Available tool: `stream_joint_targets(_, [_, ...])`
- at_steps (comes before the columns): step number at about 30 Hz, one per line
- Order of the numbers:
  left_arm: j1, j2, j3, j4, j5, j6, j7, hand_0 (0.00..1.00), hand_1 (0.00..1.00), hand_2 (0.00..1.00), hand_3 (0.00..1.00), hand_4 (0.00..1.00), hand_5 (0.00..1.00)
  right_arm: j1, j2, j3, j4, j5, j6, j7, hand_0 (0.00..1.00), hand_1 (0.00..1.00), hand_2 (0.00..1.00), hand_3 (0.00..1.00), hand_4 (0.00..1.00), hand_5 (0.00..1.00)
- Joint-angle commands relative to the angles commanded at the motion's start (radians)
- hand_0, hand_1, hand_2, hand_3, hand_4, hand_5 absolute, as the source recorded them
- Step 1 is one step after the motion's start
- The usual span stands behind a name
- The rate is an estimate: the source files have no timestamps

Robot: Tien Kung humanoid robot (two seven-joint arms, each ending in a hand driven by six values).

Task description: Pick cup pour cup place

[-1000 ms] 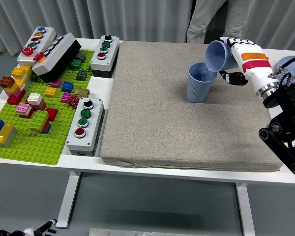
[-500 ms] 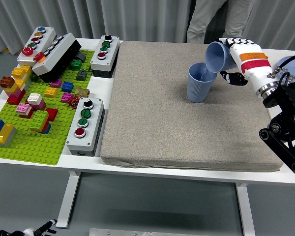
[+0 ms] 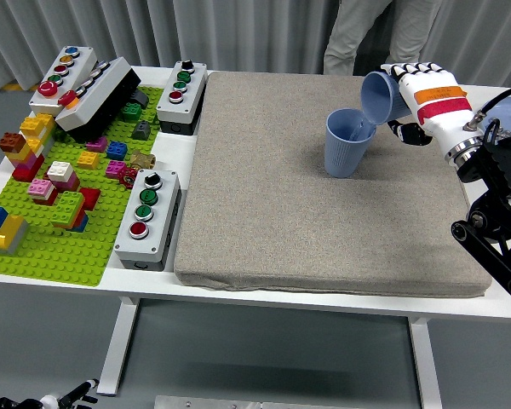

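Tilted blue cup (image 3: pixel 380 95) hangs in the air just above and to the right of the upright blue cup (image 3: pixel 347 143), which stands on the grey mat (image 3: pixel 324 221) toward the mat's far right part. The tilted cup's long axis lies close to level, sloping down to the left, so its open mouth faces left and downward over the upright cup's rim, while its base points right into the palm. The lower lip of the tilted cup sits right at the upright cup's rim; whether they touch cannot be told. The right hand (image 3: pixel 422 98), white with black fingers, is clamped around the tilted cup's body, its fingers curled over the top and under the cup. Left of the mat, on the white tabletop (image 3: pixel 64 285), lie button boxes (image 3: pixel 146 216) and a green baseplate (image 3: pixel 43 230) with coloured bricks. A person (image 3: pixel 358 34) stands behind the tabletop's far edge, beyond the cups.
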Motion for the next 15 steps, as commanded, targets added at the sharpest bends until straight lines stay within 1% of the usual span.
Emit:
stream_joint_targets(9, [-0.001, 0.000, -0.004, 0.000, 0.004, -0.001, 0.001, 0.833, 0.842, 0.872, 0.799, 0.643, 0.998, -0.001, -0.001, -0.013, 0.016, -0.011, -0.002, -0.022, 0.804, 0.662, 0.536, 0.565, 0.597, 0.002])
stream_joint_targets(15, [-0.001, 0.000, -0.006, 0.000, 0.006, -0.001, 0.002, 0.833, 0.843, 0.872, 0.799, 0.642, 0.998, 0.006, -0.010, -0.032, 0.022, -0.025, 0.000, -0.033, 0.807, 0.662, 0.536, 0.566, 0.601, 0.002])
